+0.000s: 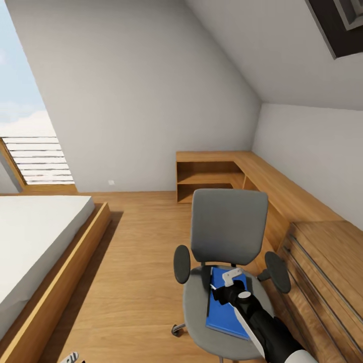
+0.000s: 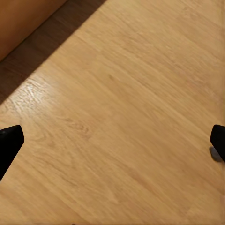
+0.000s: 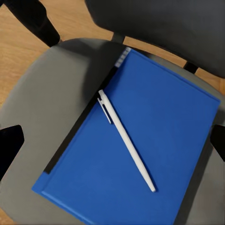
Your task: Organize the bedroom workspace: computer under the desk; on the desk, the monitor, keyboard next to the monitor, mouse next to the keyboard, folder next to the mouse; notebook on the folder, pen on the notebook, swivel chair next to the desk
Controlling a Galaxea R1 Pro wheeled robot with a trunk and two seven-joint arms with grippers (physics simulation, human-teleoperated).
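one white pen [image 3: 125, 140] atop blue folder [image 3: 154, 154] on swivel chair [image 1: 228, 229]

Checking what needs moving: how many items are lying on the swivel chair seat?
2 visible: a blue flat item on the swivel chair seat, and the pen on top of it. Something may hide beneath.

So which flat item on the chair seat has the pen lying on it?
The blue one; the pen lies diagonally across its cover. Its black spine shows as an edge strip.
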